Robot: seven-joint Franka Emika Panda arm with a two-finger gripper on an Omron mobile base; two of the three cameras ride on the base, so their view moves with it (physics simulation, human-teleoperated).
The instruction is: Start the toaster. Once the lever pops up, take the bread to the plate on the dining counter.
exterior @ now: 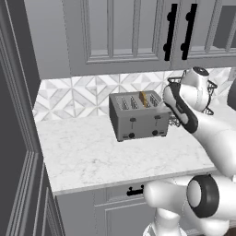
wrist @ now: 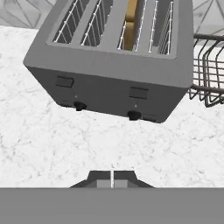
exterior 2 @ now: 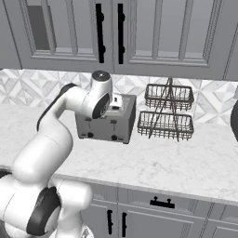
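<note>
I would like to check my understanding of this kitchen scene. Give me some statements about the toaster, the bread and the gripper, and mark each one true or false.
1. The bread sits in one of the slots of the toaster. True.
2. The gripper is wide open. False: its fingertips are shut together, with nothing between them.
3. A wire basket rack stands on the counter beside the toaster. True.
4. The gripper is pressing a lever down. False: in the hand view it sits in front of the toaster, apart from it.
5. The toaster has four slots. True.
6. The toaster lies on its side. False: it stands upright, slots facing up.
</note>
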